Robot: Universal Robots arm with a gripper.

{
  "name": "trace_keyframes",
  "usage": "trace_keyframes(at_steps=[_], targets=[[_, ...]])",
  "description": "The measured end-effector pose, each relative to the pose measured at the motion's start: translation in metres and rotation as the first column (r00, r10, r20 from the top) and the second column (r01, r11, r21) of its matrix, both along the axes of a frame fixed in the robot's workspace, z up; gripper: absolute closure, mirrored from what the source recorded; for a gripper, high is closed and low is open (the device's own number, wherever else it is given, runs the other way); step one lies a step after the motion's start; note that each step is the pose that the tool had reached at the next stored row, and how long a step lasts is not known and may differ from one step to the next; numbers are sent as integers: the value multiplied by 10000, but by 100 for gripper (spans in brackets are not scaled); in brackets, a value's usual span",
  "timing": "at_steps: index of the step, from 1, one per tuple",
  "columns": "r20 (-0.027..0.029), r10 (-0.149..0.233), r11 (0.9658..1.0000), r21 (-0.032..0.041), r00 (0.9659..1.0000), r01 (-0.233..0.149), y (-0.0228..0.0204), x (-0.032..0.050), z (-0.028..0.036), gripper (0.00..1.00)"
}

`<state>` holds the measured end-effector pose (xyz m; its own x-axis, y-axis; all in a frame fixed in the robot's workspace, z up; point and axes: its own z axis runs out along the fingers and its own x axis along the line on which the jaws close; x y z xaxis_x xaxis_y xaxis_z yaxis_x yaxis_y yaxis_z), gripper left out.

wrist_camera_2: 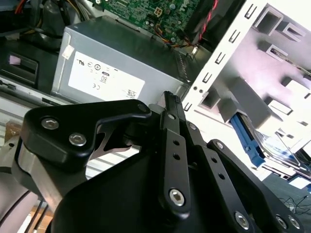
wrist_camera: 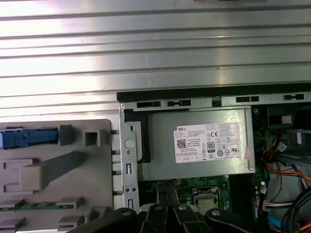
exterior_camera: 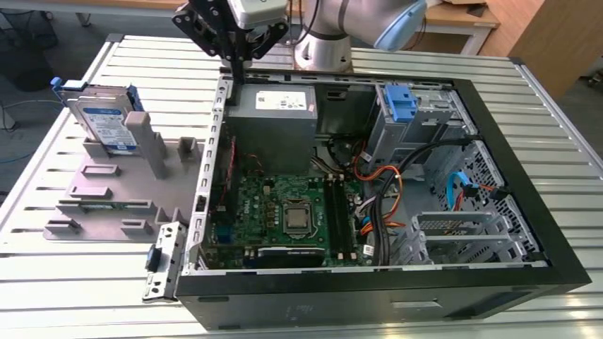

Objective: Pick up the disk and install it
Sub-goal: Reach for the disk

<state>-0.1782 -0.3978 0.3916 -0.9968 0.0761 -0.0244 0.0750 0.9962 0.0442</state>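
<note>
At the exterior view's far left, the disk [exterior_camera: 102, 121] stands upright on its edge in a slot of a grey holder [exterior_camera: 123, 201] that lies on the slatted metal worktop [exterior_camera: 56, 272]. Its white-and-blue label faces the near side, and its blue rails run along its edges. In the first wrist view the disk [wrist_camera: 29, 138] appears edge-on as a blue strip at the holder's far end. In the second wrist view its blue rail and label [wrist_camera_2: 272, 145] show behind a grey post.

To the right of the holder lies the open computer case [exterior_camera: 513, 152]. The arm [exterior_camera: 377, 21] reaches in from the far side, and its jaws hang above the case's far-left corner, just over the side wall. They seem to be closed together with nothing between them, well apart from the disk.

Beside them inside the case sits the grey power supply [exterior_camera: 273, 106] with a white label. The green motherboard [exterior_camera: 282, 212] lies nearer. Further right, a bare blue bracket [exterior_camera: 400, 106] sits in the drive bay, with bundled cables [exterior_camera: 396, 183] below it.
</note>
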Motion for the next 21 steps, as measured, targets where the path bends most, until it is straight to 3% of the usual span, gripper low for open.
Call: trace_keyframes(at_steps=[15, 21], targets=[[1, -2, 10000, 1, 10000, 2, 41, -395, -28, 89], [0, -1, 10000, 0, 10000, 1, 43, -420, -29, 89]])
